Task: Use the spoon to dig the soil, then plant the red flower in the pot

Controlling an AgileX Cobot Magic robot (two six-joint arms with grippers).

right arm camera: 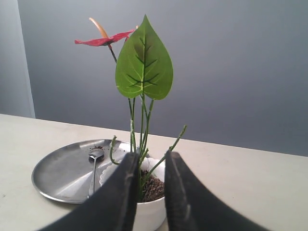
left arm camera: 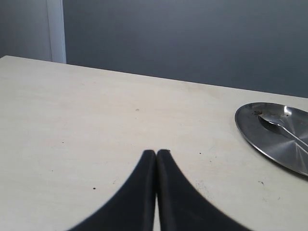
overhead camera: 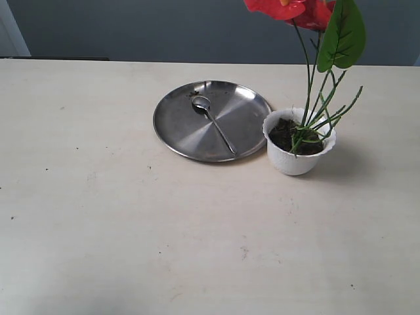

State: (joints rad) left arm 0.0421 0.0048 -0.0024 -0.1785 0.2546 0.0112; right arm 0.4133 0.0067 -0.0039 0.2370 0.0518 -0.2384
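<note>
The red flower [overhead camera: 289, 8] stands upright with its thin green stems in the soil [overhead camera: 283, 134] of the white pot [overhead camera: 292, 161]. Its large leaf [right arm camera: 144, 62] and a red bloom [right arm camera: 103, 41] rise in front of the right wrist camera. The spoon [overhead camera: 213, 121] lies in the steel plate [overhead camera: 184, 131], just left of the pot. My right gripper [right arm camera: 152, 156] is mostly shut, back from the pot [right arm camera: 149, 214], holding nothing. My left gripper [left arm camera: 156, 152] is shut and empty over bare table, well away from the spoon [left arm camera: 279, 125]. Neither gripper shows in the exterior view.
The steel plate [right arm camera: 57, 178] touches or nearly touches the pot and carries a few soil crumbs near the spoon's bowl. The pale tabletop [overhead camera: 131, 230] stretches left and toward the front. A grey wall [overhead camera: 164, 26] backs the table.
</note>
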